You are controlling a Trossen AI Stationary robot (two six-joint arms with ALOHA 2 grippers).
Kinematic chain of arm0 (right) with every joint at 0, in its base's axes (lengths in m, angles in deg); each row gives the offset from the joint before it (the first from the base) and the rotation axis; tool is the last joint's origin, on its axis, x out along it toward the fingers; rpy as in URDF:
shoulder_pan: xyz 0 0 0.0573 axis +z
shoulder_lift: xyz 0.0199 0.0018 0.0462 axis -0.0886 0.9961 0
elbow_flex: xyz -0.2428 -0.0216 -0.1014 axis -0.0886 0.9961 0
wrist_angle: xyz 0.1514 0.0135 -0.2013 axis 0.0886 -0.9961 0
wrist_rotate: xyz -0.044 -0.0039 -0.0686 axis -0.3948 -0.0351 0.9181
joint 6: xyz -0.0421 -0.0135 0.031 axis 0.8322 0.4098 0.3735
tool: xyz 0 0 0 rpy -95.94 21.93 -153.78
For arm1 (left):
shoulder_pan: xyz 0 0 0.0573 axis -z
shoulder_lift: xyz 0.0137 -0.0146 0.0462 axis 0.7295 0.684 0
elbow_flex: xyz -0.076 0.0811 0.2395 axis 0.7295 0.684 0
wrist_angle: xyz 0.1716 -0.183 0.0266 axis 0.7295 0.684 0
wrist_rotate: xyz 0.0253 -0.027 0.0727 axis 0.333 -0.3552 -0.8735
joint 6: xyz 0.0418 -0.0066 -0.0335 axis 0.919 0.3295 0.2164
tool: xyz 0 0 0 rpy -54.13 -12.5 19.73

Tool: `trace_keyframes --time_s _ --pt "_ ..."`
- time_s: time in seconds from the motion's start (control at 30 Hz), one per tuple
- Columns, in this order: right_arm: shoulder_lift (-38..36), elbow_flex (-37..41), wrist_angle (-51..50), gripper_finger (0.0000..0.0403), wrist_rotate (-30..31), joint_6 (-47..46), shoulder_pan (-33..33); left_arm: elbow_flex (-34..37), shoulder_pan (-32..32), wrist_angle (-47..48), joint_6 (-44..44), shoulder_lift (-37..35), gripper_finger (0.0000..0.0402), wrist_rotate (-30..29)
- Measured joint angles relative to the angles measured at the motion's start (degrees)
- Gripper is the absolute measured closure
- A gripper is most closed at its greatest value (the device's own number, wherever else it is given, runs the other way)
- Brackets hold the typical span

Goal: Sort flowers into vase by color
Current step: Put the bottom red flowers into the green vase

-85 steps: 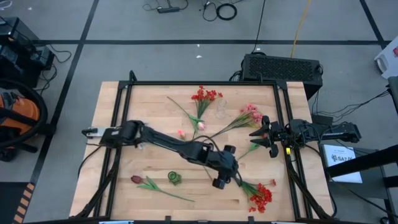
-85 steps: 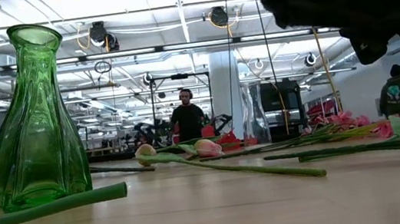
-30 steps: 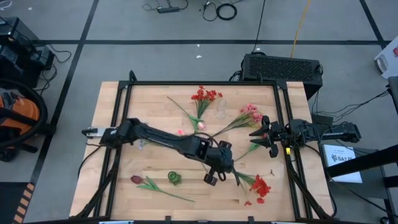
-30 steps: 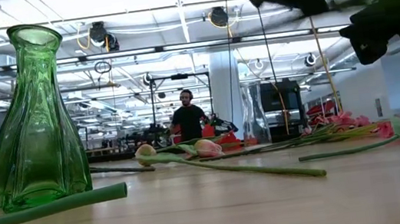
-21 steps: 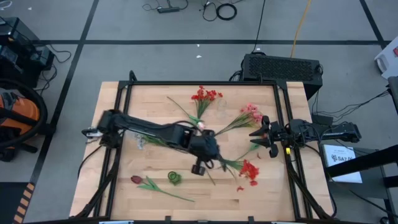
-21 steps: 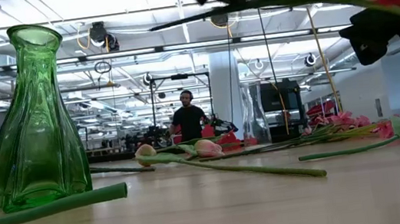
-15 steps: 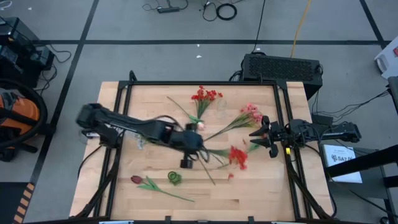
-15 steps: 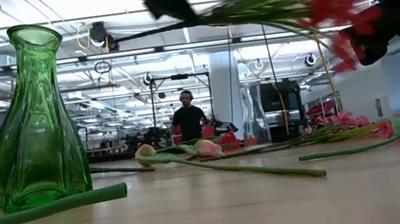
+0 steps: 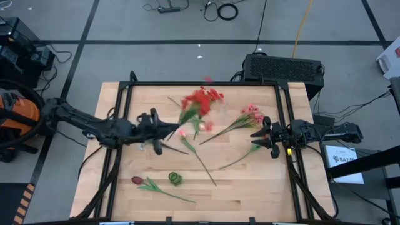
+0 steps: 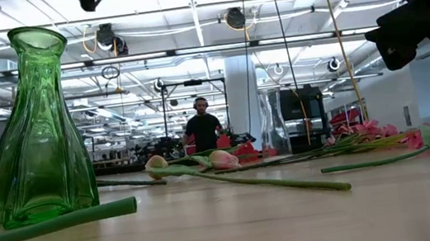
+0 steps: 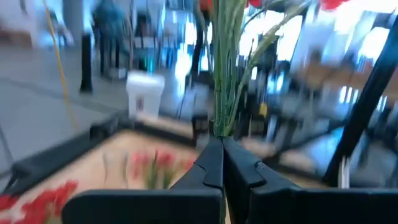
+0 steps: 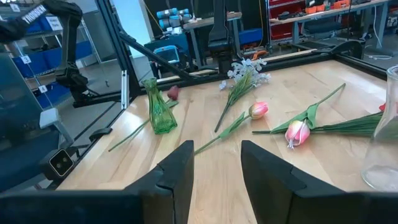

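1. Wooden table (image 9: 250, 187) inside a black frame is sitting on a grey floor, with a large hall showing behind it in the low view, where a person (image 10: 202, 130) is standing far off.
2. Over the table's left-middle part, the left gripper (image 9: 156, 133) is hanging with its fingers (image 11: 214, 163) pressed together on the stalks of a red flower bunch (image 9: 200, 100); the green stems are rising straight out of the closed tips in the left wrist view, and from above the blurred red blossoms are showing over the table's far middle.
3. At the table's right edge, the right gripper (image 9: 262, 134) is waiting with its two fingers (image 12: 180, 165) spread apart and nothing between them.
4. Near the front left, a green glass vase (image 9: 175, 179) is standing upright, and a dark maroon tulip (image 9: 137, 180) is lying just beside it, its stalk running toward the front.
5. Pink blooms (image 9: 251, 111) are lying close to the right gripper.
6. Pink tulip buds (image 12: 297, 132) and a pale bluish-white sprig (image 12: 247, 71) are resting flat on the wood.
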Motion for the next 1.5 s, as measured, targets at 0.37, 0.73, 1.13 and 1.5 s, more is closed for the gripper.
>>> trace_keyframes --time_s 0.37,0.73,1.13,1.5 --pt "0.0 0.0 0.0 0.0277 0.0 0.0 0.0 12.4 6.4 -31.8 4.2 6.3 0.0402 6.0" --pt "0.0 0.0 0.0 0.0277 0.0 0.0 0.0 12.5 6.5 -35.8 2.3 11.8 0.0402 13.6" --pt "0.0 0.0 0.0 0.0277 0.0 0.0 0.0 12.5 8.4 -37.4 2.2 12.1 0.0402 19.2" --pt "0.0 0.0 0.0 0.0277 0.0 0.0 0.0 12.4 13.0 -41.9 2.2 14.1 0.0402 13.7"
